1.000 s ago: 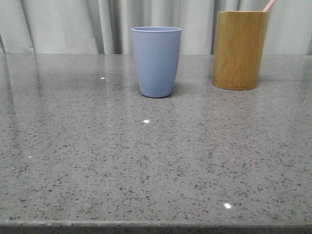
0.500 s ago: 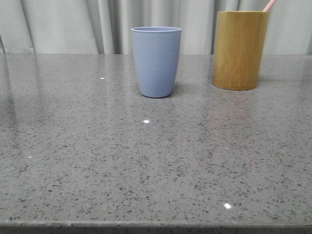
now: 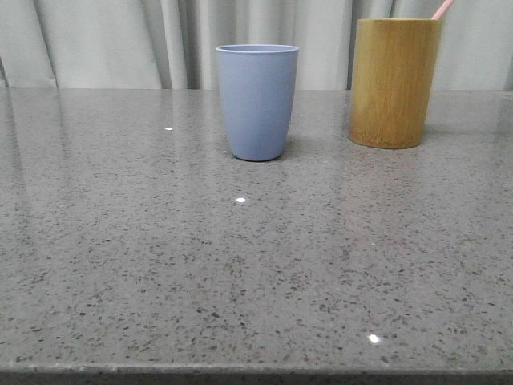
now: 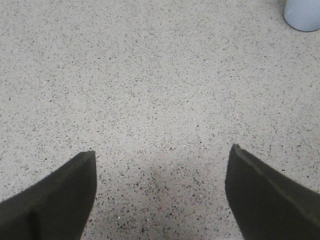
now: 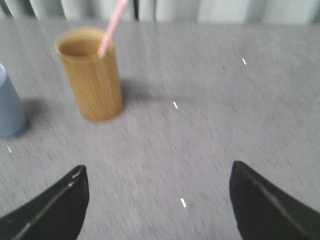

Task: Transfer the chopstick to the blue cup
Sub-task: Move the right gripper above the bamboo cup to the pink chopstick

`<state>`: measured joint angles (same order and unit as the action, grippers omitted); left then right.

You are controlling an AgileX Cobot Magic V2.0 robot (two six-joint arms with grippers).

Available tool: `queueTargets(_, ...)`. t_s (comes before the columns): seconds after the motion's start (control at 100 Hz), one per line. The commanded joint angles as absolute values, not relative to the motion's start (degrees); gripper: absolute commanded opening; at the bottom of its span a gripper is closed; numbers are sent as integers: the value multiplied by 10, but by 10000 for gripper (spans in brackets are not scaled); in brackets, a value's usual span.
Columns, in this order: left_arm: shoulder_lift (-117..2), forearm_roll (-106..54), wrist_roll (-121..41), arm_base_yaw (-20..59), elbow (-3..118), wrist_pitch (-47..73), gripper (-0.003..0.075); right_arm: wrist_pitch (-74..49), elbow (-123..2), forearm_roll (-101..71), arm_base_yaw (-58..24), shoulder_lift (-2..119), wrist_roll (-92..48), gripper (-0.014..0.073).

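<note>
The blue cup (image 3: 256, 100) stands upright on the grey speckled table, centre back in the front view; it also shows in the left wrist view (image 4: 303, 14) and the right wrist view (image 5: 9, 107). A pale pink chopstick (image 3: 442, 9) sticks out of the taller bamboo cup (image 3: 394, 82) at the back right; the right wrist view shows the chopstick (image 5: 112, 27) leaning in the bamboo cup (image 5: 92, 75). My left gripper (image 4: 162, 160) is open and empty over bare table. My right gripper (image 5: 159, 175) is open and empty, well short of the bamboo cup. Neither gripper shows in the front view.
Grey curtains (image 3: 120, 40) hang behind the table's back edge. The table's front edge (image 3: 256, 373) runs along the bottom of the front view. The right wrist view is motion-blurred.
</note>
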<state>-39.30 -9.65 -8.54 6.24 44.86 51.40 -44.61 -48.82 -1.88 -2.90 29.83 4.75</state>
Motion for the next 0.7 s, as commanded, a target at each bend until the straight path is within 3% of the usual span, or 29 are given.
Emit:
queueTargets(0.0, -386, -109, -82, 61, 461, 469, 514, -294, -473, -42, -27, 308, 38, 580)
queueTargets(0.25, -386, -109, -82, 61, 461, 467, 514, -7, -353, -74, -30, 342, 33, 580)
queueTargets(0.69, -386, -109, -82, 61, 461, 466, 514, 245, -335, -75, -102, 534, 42, 580)
